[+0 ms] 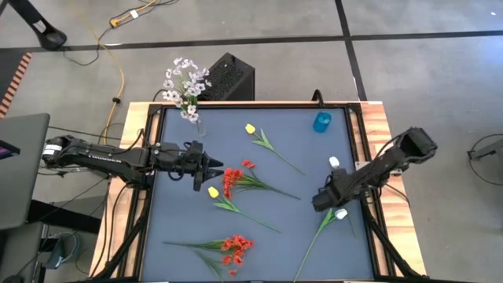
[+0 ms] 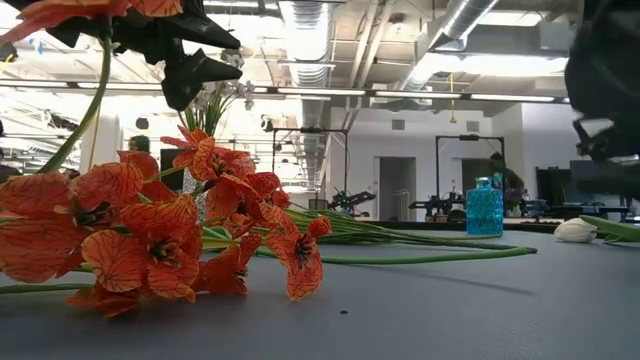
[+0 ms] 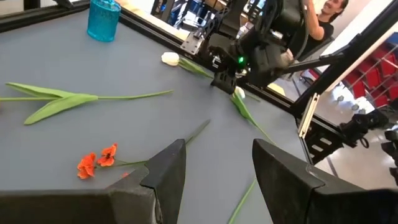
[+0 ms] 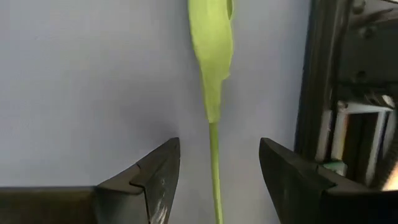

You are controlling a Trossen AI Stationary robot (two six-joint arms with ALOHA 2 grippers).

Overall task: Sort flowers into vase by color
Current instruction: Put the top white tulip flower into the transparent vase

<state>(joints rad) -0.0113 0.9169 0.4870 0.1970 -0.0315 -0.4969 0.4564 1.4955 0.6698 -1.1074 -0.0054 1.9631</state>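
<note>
Flowers lie flat on the grey table [image 1: 181,236]: a yellow tulip [image 1: 250,128] far, a red cluster [image 1: 232,181] and a yellow tulip [image 1: 213,192] at the middle, a second red cluster [image 1: 236,250] near, and white tulips [image 1: 334,162] [image 1: 340,213] at right. A lilac-white sprig [image 1: 187,85] stands in a clear vase [image 1: 200,126] at the far left corner. My left gripper [image 1: 206,167] hovers open beside the middle red cluster. My right gripper [image 1: 322,198] is open, and its fingers stand on either side of a white tulip's green stem [image 4: 214,162] without touching it.
A blue glass vase [image 1: 322,122] stands near the far right edge. A black box [image 1: 228,77] sits on the floor behind the table, and a laptop [image 1: 20,169] is to the left. The near red cluster [image 2: 150,235] fills the left part of the low view. A person [image 3: 326,15] shows beyond the table.
</note>
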